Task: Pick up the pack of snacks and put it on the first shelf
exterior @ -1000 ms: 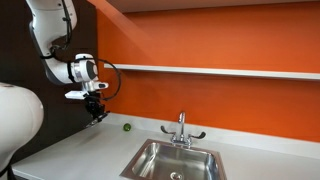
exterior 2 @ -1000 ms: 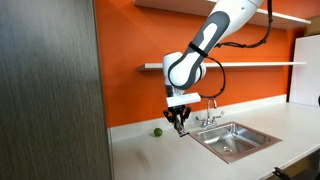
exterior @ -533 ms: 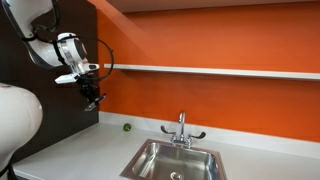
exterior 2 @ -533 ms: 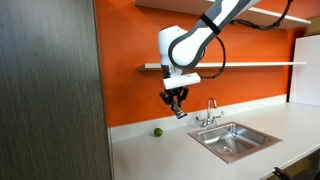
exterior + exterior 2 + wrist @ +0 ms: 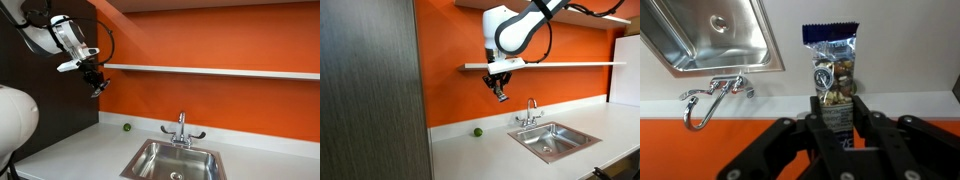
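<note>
In an exterior view my pincer (image 5: 97, 84) is clenched on the pack (image 5: 101, 91), which hangs from the fingers high above the bench's (image 5: 80, 150) left end, close in front of the wall (image 5: 230, 35). I hold it just under the shelf's (image 5: 220, 71) front edge, so I judge the lift is nearly done. What remains is to clear that edge and go in over the board. The ball (image 5: 126, 126) and tap (image 5: 181, 128) sit far below along the bench's back edge, well out of my way. In the exterior view from the opposite end, the pincer (image 5: 500, 88) hangs at the shelf's (image 5: 570, 65) near end, and the pack (image 5: 503, 97) dangles below the board's level. An upper board (image 5: 470, 6) closes the room above, so the gap I must enter is bounded top and bottom. The sink (image 5: 552, 138) lies well off to the side. In the wrist view my fingers (image 5: 816, 108) pinch one short end of the pack (image 5: 831, 60), and its length points away from me. I think that grip would let the free end land on the board first. Beneath it is bare bench (image 5: 900, 50), with the sink (image 5: 715, 35) and tap (image 5: 712, 95) off to one side.
</note>
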Available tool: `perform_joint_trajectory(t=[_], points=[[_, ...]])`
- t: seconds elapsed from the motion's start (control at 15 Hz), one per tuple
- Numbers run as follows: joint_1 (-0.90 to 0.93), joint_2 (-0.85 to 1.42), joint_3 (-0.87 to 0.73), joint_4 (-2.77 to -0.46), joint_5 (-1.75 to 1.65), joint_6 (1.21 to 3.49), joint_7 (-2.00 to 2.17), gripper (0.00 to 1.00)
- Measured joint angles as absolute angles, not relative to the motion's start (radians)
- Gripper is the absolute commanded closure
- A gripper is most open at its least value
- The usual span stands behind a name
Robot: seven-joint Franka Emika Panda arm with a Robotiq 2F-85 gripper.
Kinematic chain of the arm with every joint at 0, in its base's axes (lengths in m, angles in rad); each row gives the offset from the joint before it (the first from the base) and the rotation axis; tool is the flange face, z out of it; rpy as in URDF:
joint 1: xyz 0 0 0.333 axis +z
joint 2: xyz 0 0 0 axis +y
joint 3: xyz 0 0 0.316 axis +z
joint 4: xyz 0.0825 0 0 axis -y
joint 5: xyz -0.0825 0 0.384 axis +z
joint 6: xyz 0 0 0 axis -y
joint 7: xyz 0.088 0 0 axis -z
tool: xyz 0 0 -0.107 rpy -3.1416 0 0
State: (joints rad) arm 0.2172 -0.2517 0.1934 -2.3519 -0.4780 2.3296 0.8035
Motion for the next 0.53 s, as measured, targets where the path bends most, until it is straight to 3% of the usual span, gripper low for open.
perform_joint_trajectory(t=[0.53], points=[[0.14,-0.325,0.188,-2.35,-0.459,2.299,0.624,0.91]])
